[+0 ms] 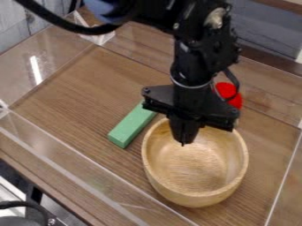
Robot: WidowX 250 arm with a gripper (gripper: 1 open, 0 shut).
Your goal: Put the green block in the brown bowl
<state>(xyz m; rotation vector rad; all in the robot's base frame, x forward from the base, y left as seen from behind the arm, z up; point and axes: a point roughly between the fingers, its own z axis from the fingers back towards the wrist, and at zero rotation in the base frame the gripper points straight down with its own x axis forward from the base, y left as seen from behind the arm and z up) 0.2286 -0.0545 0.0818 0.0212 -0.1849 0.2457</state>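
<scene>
1. You see the black hand (185, 134) pointing steeply down over the back part of the large round bowl of light tan wood (196, 161), its fingers pressed together into one narrow tip with nothing between them.
2. Your tip hangs inside the bowl's rim line, above the bare wooden hollow; you cannot tell whether it touches the wood.
3. The small flat light green rectangular block (131, 124) lies on the dark wood-grain desk (71, 97), just beside the bowl's left rim, angled with its far end under the hand's black body.
4. You find a red strawberry-shaped toy (228, 94) behind the bowl, partly hidden by the arm.
5. Clear plastic walls (35, 66) stand around the desk surface.
</scene>
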